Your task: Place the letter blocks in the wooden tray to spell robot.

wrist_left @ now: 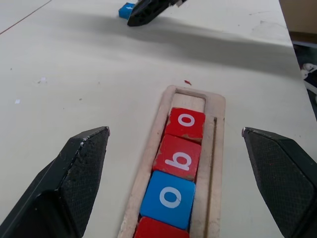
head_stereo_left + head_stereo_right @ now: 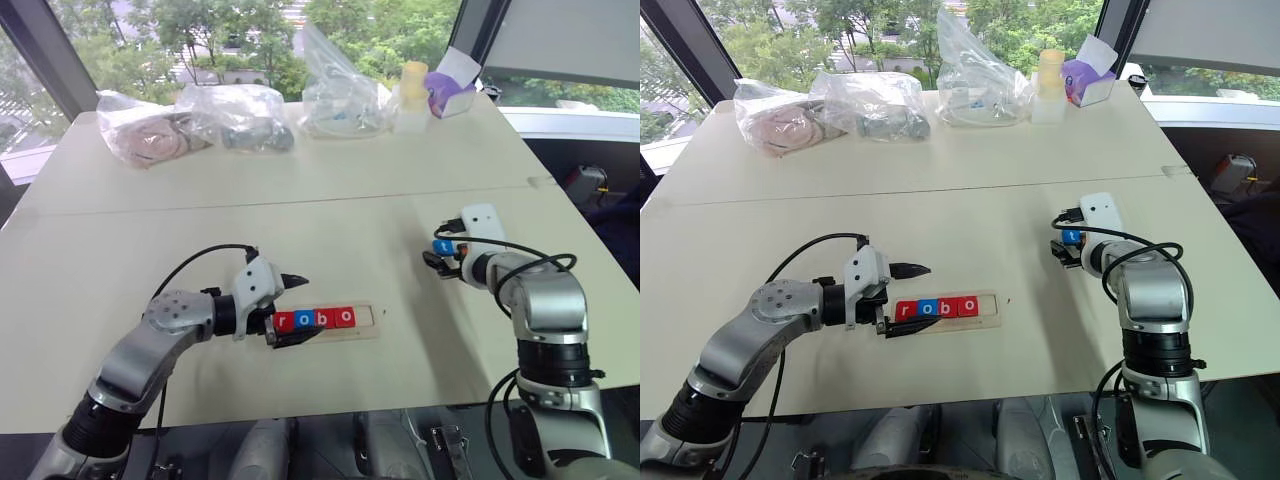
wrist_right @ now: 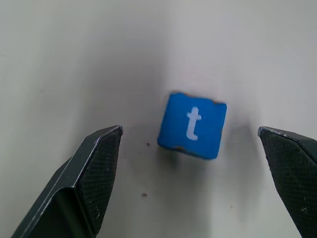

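Right wrist view: right gripper angled down over blue t block, jaws wide, empty. Left gripper level, jaws wide astride wooden tray left end, gripping nothing.

The wooden tray lies on the desk near its front edge, a little left of the middle. In the tray four letter blocks sit in a row, r, o, b, o, from the left end; the right end is free. The t block lies on the desk well to the right of the tray. Several bags stand along the far edge, and a box is near the far right corner.
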Available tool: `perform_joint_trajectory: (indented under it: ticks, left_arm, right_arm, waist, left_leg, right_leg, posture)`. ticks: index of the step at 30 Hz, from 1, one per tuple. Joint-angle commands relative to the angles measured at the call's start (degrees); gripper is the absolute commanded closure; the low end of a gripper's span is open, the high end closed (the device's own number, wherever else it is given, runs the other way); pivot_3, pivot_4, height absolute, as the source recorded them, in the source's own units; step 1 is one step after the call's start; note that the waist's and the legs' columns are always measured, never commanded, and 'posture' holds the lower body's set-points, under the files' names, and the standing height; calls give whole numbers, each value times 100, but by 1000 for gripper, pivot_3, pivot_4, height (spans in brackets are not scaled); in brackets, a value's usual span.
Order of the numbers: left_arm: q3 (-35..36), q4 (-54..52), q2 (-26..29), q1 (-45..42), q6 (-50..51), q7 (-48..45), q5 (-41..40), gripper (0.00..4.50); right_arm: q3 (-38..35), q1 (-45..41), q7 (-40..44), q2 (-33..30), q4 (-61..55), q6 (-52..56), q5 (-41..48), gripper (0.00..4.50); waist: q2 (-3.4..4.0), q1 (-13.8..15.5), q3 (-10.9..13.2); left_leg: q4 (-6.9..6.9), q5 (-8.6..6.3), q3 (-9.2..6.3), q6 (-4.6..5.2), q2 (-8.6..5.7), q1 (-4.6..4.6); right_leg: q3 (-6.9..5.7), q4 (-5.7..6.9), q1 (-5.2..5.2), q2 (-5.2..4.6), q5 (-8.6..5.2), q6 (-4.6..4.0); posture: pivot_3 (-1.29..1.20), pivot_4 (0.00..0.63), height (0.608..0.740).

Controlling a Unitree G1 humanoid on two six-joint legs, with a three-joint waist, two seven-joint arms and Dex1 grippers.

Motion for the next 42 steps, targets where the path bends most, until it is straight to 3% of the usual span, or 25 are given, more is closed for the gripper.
perform_joint_trajectory:
  ticks: [1,2,5,9,10,15,20,25,31,35,38,40,42]
  left_arm:
    - [4,-44,6,-70,-125,-54,15,0]
    - [5,-41,8,-72,-127,-58,20,0]
    - [19,-48,16,-67,-119,-53,29,0]
    - [34,-71,30,-23,-128,-48,30,0]
    - [34,-83,32,-11,-129,-44,26,0]
    - [27,-142,34,43,-133,-45,0,0]
    - [58,-80,40,72,-186,-126,-51,0]
    - [-14,2,-23,89,-261,-130,-8,0]
    - [-59,73,-86,94,-331,-141,34,0]
    - [-78,111,-95,100,-380,-145,50,0]
    - [-67,117,-85,105,-399,-141,48,0]
    - [-59,133,-76,103,-419,-149,55,0]
    - [-55,159,-79,82,-430,-149,54,0]
  right_arm:
    - [-220,-148,-217,143,71,89,131,26]
    - [-274,-177,-260,188,123,104,156,26]
    - [-387,-254,-382,301,276,73,251,837]
    - [-332,-288,-502,343,411,-5,314,3011]
    - [-265,-275,-505,332,396,-49,315,3378]
    - [-36,-76,-493,227,-266,464,388,3360]
    - [-35,859,-365,201,-2528,2236,926,3360]
    - [-337,1885,-647,464,-3737,2258,1547,3360]
    - [-513,2320,-1157,697,-4207,2258,2406,3360]
    - [-638,2301,-1354,415,-4124,2258,3055,1470]
    - [-550,1943,-725,-802,-3861,2258,3780,62]
    - [-424,1529,-23,-1786,-3557,2144,3984,62]
    - [-106,1390,844,-2785,-3187,1289,3854,62]
  waist:
    - [0,-1,0]
    - [0,-4,0]
    - [0,-5,-1]
    - [0,-8,-1]
    - [0,-8,-1]
    - [2,-9,-3]
    - [4,31,-6]
    - [4,25,-7]
    - [4,12,-8]
    - [4,11,-8]
    - [6,15,-5]
    - [8,12,-3]
    - [8,15,-1]
  left_leg:
    - [0,0,0,0,0,0]
    - [1,0,0,0,0,1]
    - [3,0,0,0,0,2]
    - [3,0,1,0,0,2]
    - [3,0,1,0,0,2]
    - [2,0,0,0,1,3]
    - [-5,-1,-14,2,1,-3]
    - [-3,-2,-8,3,-1,-2]
    - [2,-1,-7,3,3,2]
    - [1,-1,-7,3,3,2]
    - [4,-1,-4,3,1,0]
    - [10,-1,2,4,-3,0]
    - [12,-1,0,5,1,2]
  right_leg:
    - [0,0,0,1,0,0]
    - [0,2,0,1,0,0]
    - [0,2,1,2,1,-1]
    - [0,2,2,3,1,-1]
    - [0,2,2,3,1,-1]
    - [0,3,2,4,1,-1]
    - [-7,3,-1,1,1,-2]
    - [-7,-2,2,-2,0,-1]
    - [-6,0,4,1,-1,-2]
    - [-6,-2,5,0,-1,-1]
    - [-6,-5,8,-1,-2,-2]
    - [-5,-9,12,-4,-7,-11]
    - [-9,-12,18,-1,-12,-18]
  posture:
    - [0,150,740]
    - [0,150,740]
    - [0,150,740]
    - [0,150,740]
    - [0,150,740]
    - [0,150,740]
    - [0,150,740]
    - [0,150,740]
    - [0,150,740]
    - [0,150,740]
    - [0,150,740]
    - [0,150,740]
    - [0,150,740]
